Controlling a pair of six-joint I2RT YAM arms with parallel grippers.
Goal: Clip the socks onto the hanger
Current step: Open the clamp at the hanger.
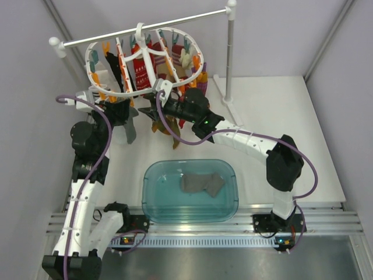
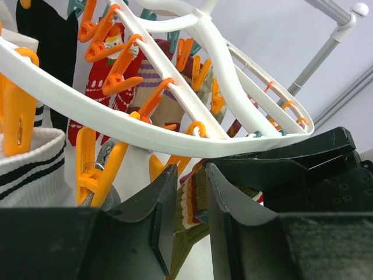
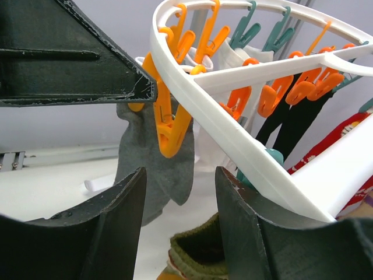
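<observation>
Right pincer (image 3: 179, 175) gapes empty; left pincer (image 2: 191, 169) narrowly parted, empty. Grey sock (image 1: 201, 184) in tub (image 1: 145, 189) looks limp, light: likely best pinched at its cuff.

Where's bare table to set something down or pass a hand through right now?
Best: far-right table, between the rail stand's base and the right edge, beyond the right arm. Narrower strip between the left arm and the teal tub. Crowded: under the hanger, where the left gripper, the right gripper and hung socks bunch.
</observation>
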